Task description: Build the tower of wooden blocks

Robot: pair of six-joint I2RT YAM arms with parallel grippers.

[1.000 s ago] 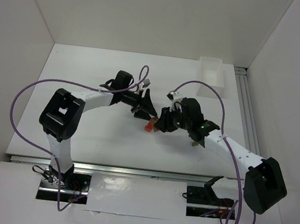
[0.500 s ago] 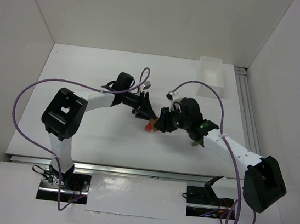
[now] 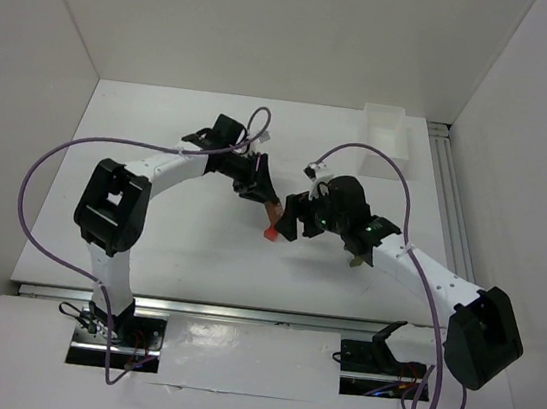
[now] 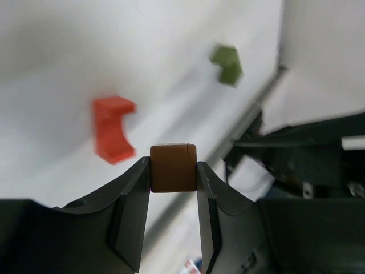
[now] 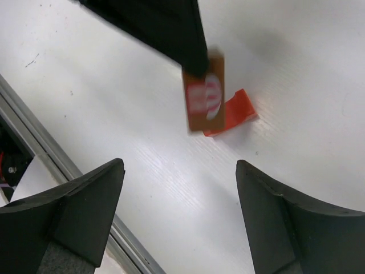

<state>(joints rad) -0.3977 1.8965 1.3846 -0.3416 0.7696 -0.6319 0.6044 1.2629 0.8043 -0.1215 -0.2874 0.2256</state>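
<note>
Left gripper (image 4: 173,172) clamps a small brown wooden block (image 4: 173,162), red notched wooden block (image 4: 112,136) at its ten o'clock; right gripper (image 5: 178,184) apart.

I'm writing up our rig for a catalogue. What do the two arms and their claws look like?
The left arm and right arm have white links, bulky black joint housings and looping purple cables. The left claw and right claw are black, each with two broad tapering fingers.

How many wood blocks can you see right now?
3. A brown block is clamped in the left gripper, a red notched block lies on the table near it, and a green block lies farther off. More may be hidden.
</note>
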